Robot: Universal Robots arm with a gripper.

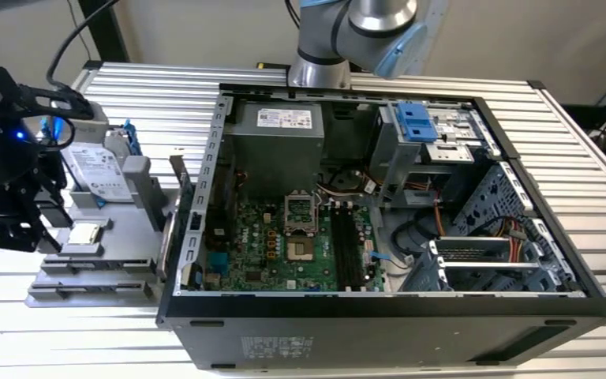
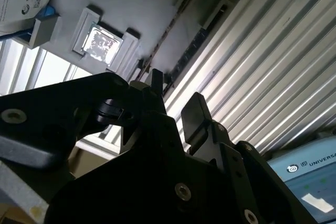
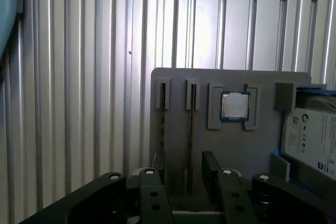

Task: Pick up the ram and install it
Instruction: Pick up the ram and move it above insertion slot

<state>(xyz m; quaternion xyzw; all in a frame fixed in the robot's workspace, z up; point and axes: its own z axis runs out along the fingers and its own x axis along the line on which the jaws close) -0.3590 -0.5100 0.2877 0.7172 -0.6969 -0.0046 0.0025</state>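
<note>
Spreading under everything, a ribbed metal table (image 1: 124,87) carries the grey tray (image 1: 82,280), and we place the rest against that tray. An open computer case (image 1: 409,332) lies just beside the tray, on the exterior view's right. Its green motherboard (image 1: 282,245) faces up, and its long black slots (image 1: 347,249) are well apart from the tray. The arm (image 1: 356,31) reaches in from the exterior view's left edge, and its dark wrist end hangs over the tray's side on the exterior view's left. On the tray a silver hard drive (image 1: 98,174) leans in a blue frame.

We find the gripper (image 3: 184,158) low over the tray, its two black fingers (image 3: 212,169) spread moderately wide and clamping nothing. The ram (image 3: 190,124) stands on edge in one of the tray's two narrow slots. Its near end runs in between the fingers, with grey tray showing on either side of it in the first wrist view. A second thin stick (image 3: 163,103) stands in the neighbouring slot, just beside the ram and outside the fingers. The small square processor chip (image 3: 234,105) sits in its own recess in the tray, between the ram's slot and the hard drive.
</note>
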